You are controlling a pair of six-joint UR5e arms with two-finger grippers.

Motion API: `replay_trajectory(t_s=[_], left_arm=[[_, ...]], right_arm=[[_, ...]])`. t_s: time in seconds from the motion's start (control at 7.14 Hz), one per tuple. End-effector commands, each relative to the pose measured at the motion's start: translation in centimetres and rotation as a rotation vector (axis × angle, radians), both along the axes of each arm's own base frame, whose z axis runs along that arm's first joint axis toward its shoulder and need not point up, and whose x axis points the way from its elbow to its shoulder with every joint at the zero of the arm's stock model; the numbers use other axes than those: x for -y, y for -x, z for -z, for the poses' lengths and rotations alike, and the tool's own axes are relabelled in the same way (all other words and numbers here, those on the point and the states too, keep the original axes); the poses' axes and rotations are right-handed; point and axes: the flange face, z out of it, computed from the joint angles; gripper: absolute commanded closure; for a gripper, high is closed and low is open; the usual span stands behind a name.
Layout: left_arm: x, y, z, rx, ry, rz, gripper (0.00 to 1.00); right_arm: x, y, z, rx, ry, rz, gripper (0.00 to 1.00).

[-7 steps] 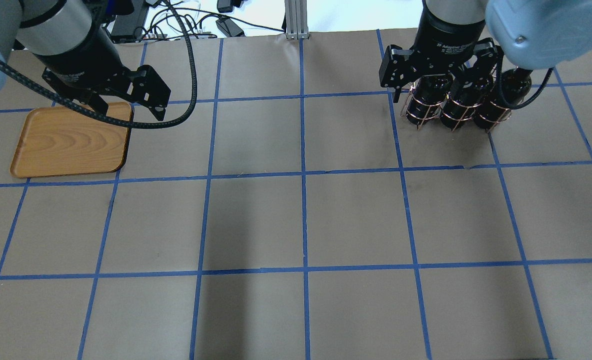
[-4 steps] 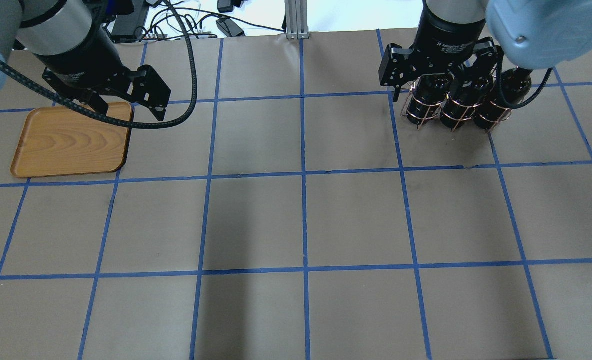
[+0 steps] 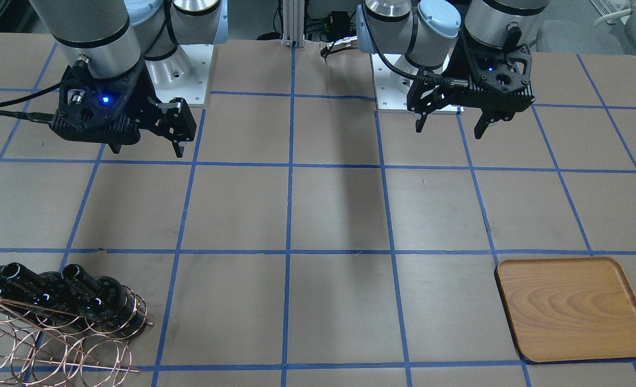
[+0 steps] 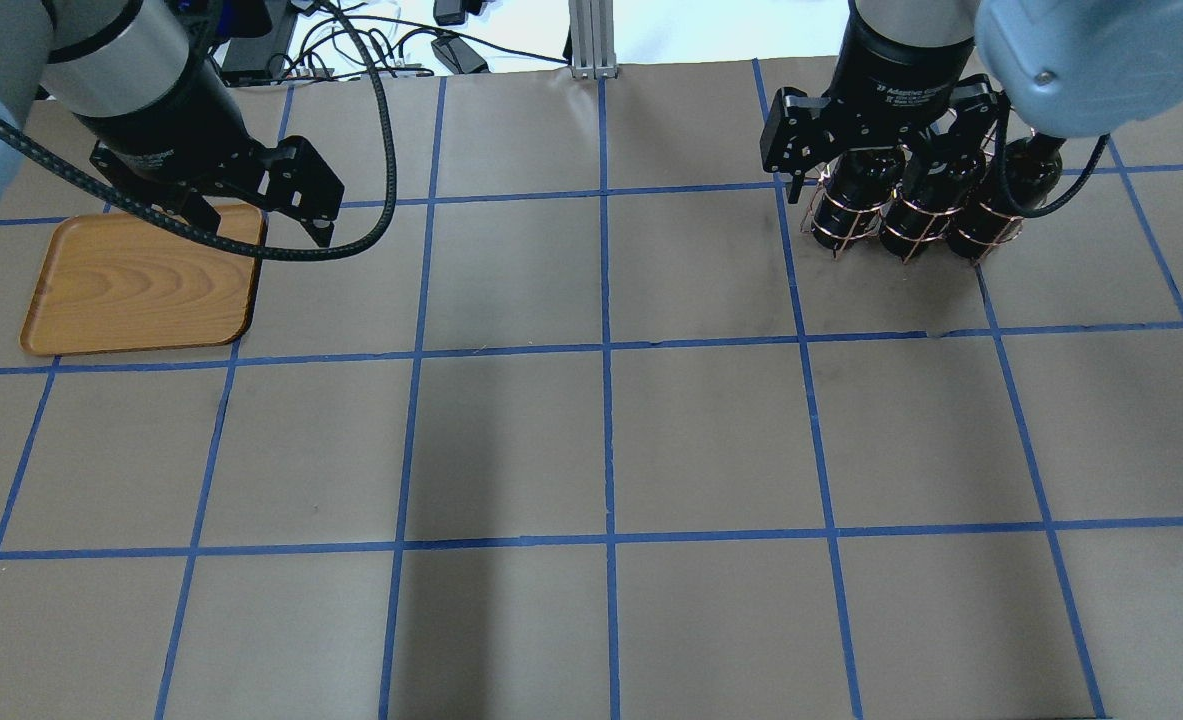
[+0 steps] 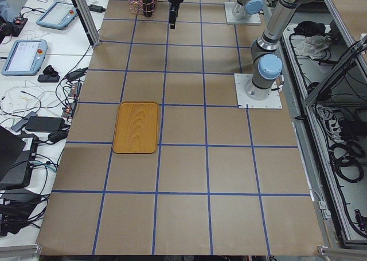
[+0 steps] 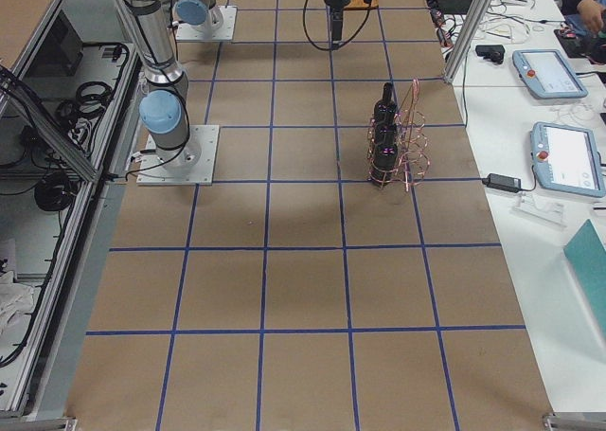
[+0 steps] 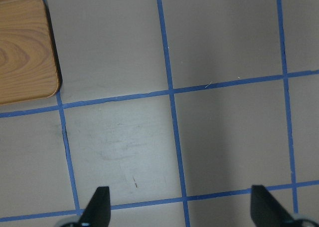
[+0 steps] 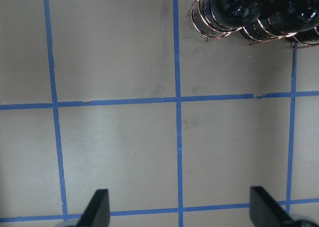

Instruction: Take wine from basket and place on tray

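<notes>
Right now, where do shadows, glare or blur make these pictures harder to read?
Exterior front-facing: a soft dark shadow band crosses the table centre, and small glare spots sit on the wine bottles. Overhead exterior: the background beyond the far edge is washed out white. Right wrist-mounted: the jaws at the bottom edge look slightly blurred.

Only thing I'm managing to read: white print point(image 4: 913, 92) saying "Adaptive Gripper" on the black body of the right gripper point(image 4: 881, 162), overhead view. The smaller line under it is coming out too blurry.
</notes>
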Motion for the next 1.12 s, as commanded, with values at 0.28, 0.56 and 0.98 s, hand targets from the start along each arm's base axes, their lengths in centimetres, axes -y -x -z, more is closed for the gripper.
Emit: replay_trajectory(t_s=[0.28,0.56,0.98], left_arm=[[-0.1,0.0,0.1,0.001,-0.002,-0.001,0.0],[-0.1,0.0,0.1,-0.001,-0.002,-0.001,0.0],[-0.2,0.0,0.0,0.001,0.0,-0.001,0.0]], right_arm=[[0.2,0.1,-0.1,0.009,0.008,0.01,0.0],[0.7,1.7,-0.4,0.012,0.011,0.039,0.0],[2.2,5.3,-1.3,0.003,0.07,-0.037,0.0]])
